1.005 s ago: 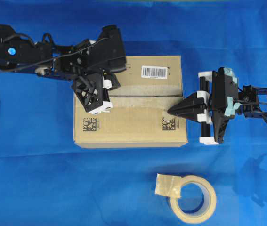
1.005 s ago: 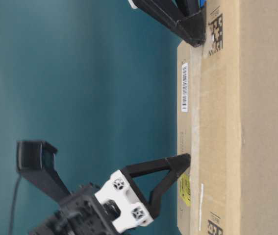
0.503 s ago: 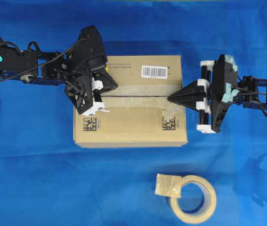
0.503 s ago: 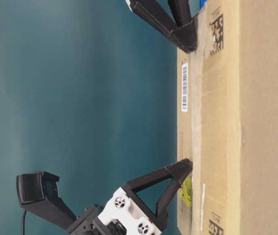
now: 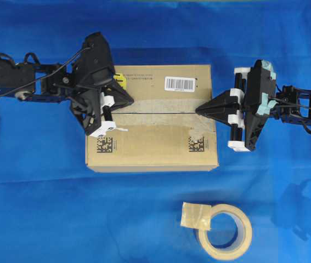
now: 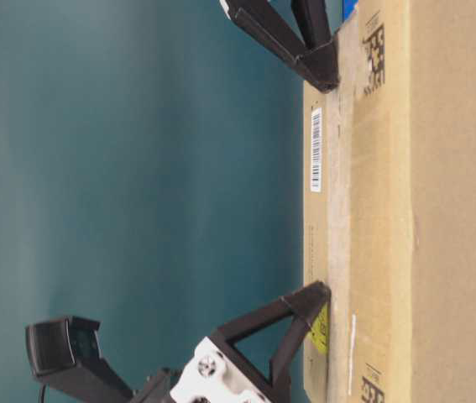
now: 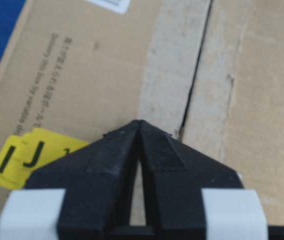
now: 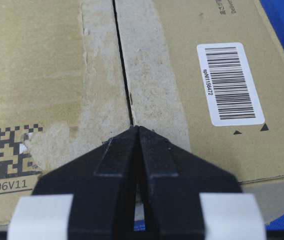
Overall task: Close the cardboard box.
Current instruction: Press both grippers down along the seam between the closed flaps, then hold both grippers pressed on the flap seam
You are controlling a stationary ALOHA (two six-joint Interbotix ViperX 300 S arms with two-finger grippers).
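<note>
From overhead, the cardboard box (image 5: 152, 118) lies between my two arms on the blue cloth (image 5: 155, 33), its long axis running left to right, and the seam (image 5: 160, 112) where the two top flaps meet runs along that same axis. My left gripper (image 5: 132, 100) points in from the box's left end with its tip over the top, just beside the seam on the far side, next to the yellow sticker (image 5: 119, 81); my right gripper (image 5: 198, 110) points in from the right end with its tip right at the seam line. Both sit about equally near the seam, one at each end, so I judge the coming press has to go down onto the flaps along this line. A tape roll (image 5: 225, 230) lies well apart, toward the near edge. From table level, which is turned on its side, the box (image 6: 397, 201) fills the right of the picture and both tips meet its top face: my left gripper (image 6: 319, 295) low in the picture, my right gripper (image 6: 325, 74) high, each touching or very nearly touching the cardboard. From my left wrist, my left gripper (image 7: 139, 123) has its fingers pinched together holding nothing, with the seam (image 7: 196, 75) running straight ahead, slightly to the right of the tip. From my right wrist, my right gripper (image 8: 136, 128) is likewise closed and empty, and the seam (image 8: 122, 65) leads straight away from its tip, the flaps lying flat with only a thin dark gap between them.
</note>
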